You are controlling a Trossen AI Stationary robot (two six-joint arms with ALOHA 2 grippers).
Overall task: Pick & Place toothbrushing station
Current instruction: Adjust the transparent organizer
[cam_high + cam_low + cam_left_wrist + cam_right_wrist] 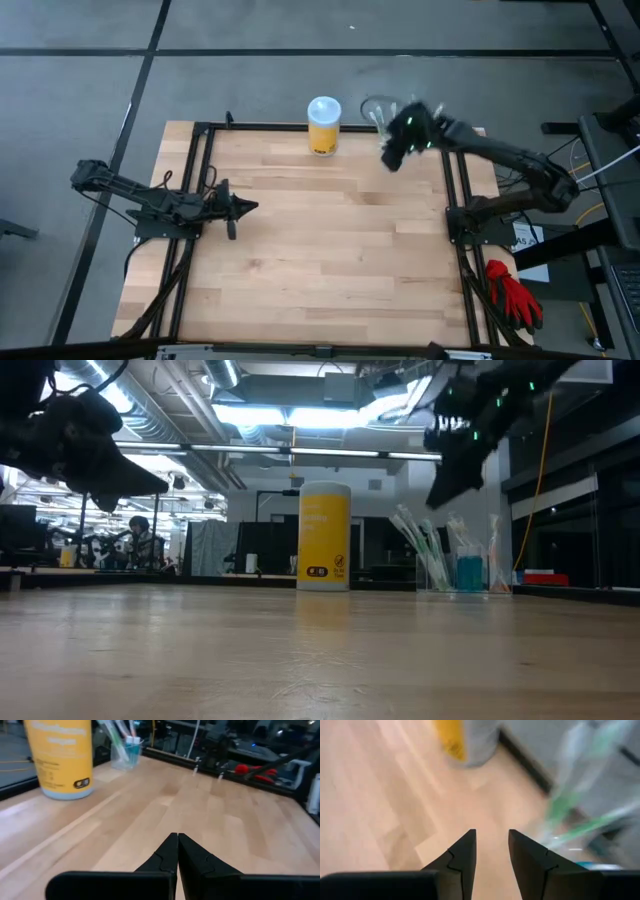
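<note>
High cam straight down over whole worktop (320, 250); low cam at surface level, facing its far edge; each wrist cam looks close past its own fingers; all four share the yellow canister (323, 125) at the far edge

The wide middle of my counter (320, 240) lies bare, so I can sweep across it freely. Along the far edge the yellow canister (324, 126) stands upright, with the toothbrushing station (380, 112) near it toward my right; brushes stick up from it. My right end effector (396, 152), fingers parted, hangs above the counter just beside the station. My left end effector (240, 207), fingers together, sits at the left side, well apart from both.
</note>
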